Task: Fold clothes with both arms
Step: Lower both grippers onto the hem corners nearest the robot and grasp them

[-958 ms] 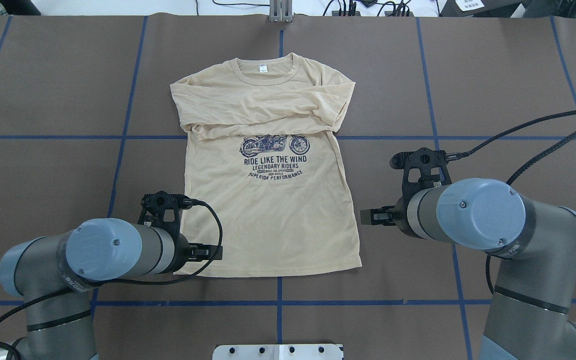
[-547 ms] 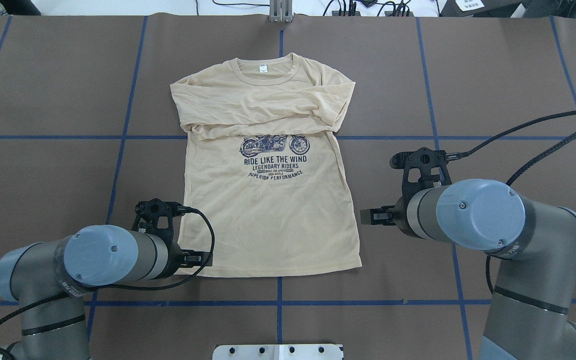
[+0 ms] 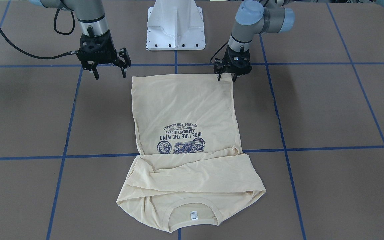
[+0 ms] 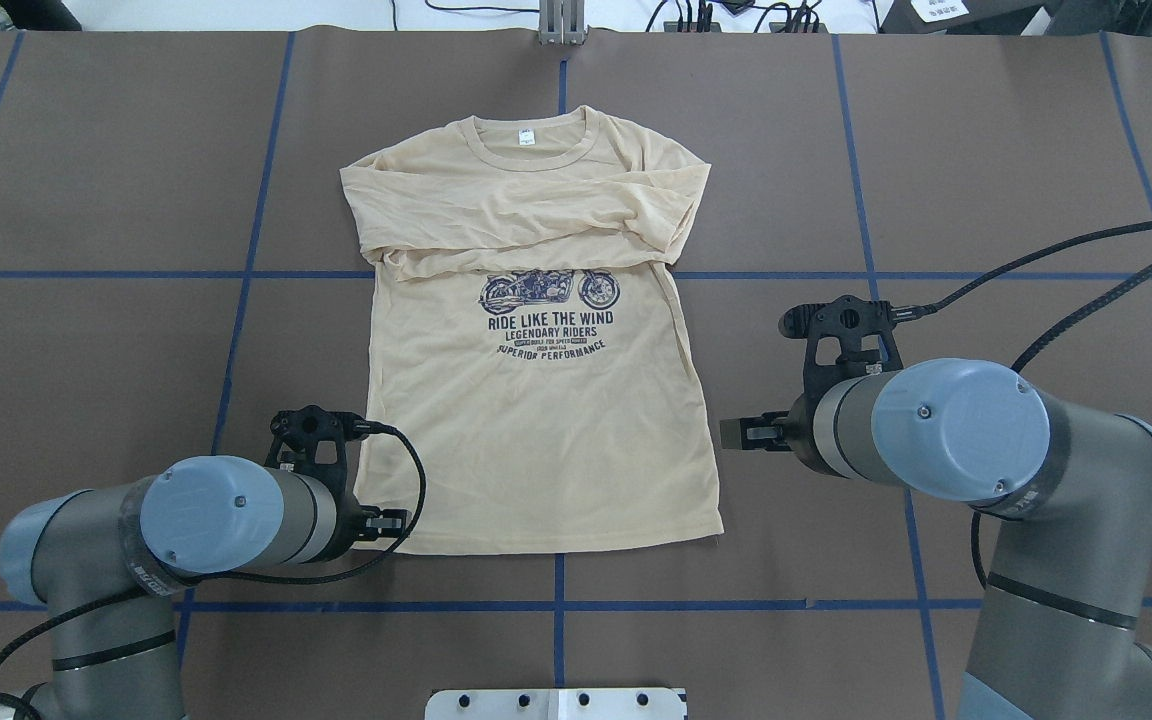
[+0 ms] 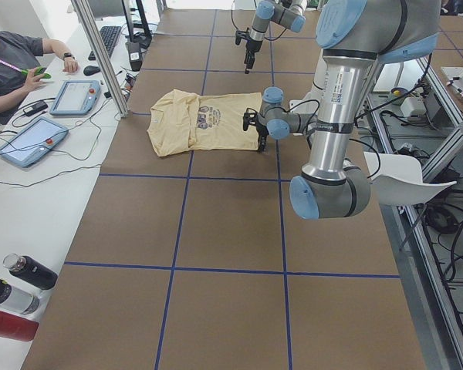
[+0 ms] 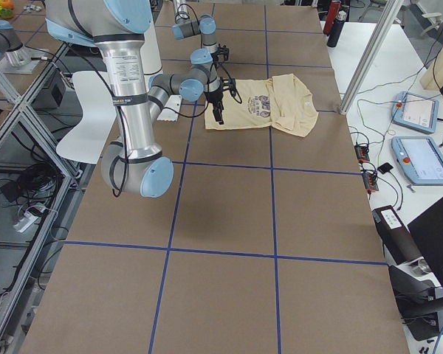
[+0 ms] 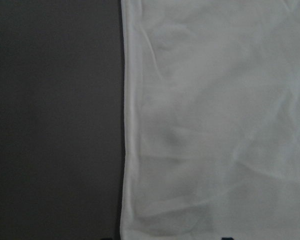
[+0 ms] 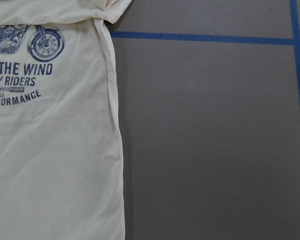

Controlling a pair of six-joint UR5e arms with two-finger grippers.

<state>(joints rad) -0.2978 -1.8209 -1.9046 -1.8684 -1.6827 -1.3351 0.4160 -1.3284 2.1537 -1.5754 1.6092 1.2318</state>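
Note:
The cream-yellow long-sleeved shirt (image 4: 536,430) lies flat, print up, with both sleeves folded across the chest and the collar on the far side from the robot. My left gripper (image 3: 227,78) hangs low at the near left hem corner (image 4: 376,545). Its fingers are open and straddle that corner, and the left wrist view shows the shirt's side edge (image 7: 127,125) from very close. My right gripper (image 3: 109,74) is open above bare table, just off the shirt's right side (image 8: 117,165), holding nothing. In the overhead view the right gripper (image 4: 738,433) points at the side seam.
The white pedestal base (image 3: 175,26) stands at the robot's side of the table. Blue tape lines (image 4: 556,605) grid the brown table cover. A person sits at a side desk with tablets (image 5: 69,96), and bottles (image 5: 15,285) stand near that desk's end.
My left arm has moved down and slightly sideways, lowering its gripper at the shirt's near left corner. The right arm and the shirt have not moved.

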